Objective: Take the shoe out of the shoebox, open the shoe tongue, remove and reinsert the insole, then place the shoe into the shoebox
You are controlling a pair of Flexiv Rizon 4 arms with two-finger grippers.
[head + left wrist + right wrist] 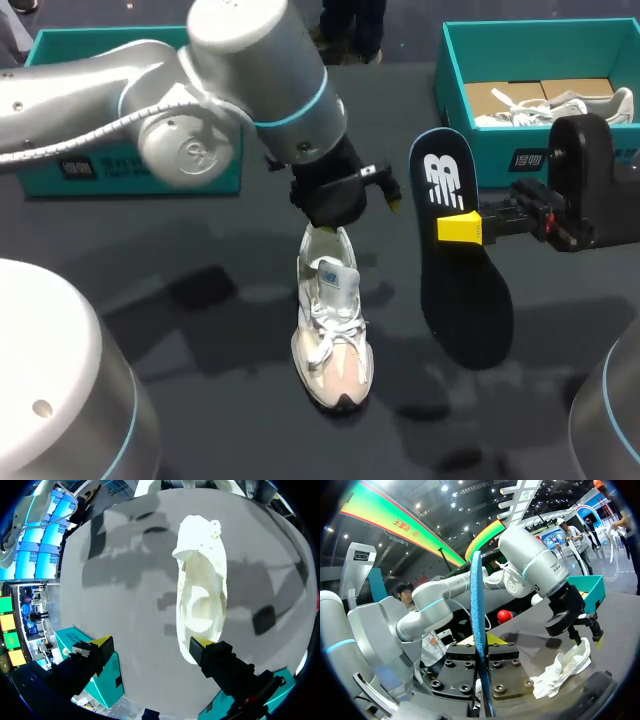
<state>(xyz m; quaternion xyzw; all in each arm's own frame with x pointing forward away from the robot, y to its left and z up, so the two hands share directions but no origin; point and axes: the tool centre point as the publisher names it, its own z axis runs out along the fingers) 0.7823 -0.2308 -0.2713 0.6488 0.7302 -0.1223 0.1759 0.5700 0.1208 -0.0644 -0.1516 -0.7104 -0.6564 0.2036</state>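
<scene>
Dark table (200, 330), with the white shoe (333, 330) upright mid-frame, out of the teal shoebox (450, 80) at upper right. The left gripper (150, 644) hangs spread wide over its heel; the right gripper (480, 645) clamps the black insole (465, 290) beside it.

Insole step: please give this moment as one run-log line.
stage: insole out | right claw: shut on insole, held beside shoe | left claw: open over shoe heel | shoe: upright on table
</scene>
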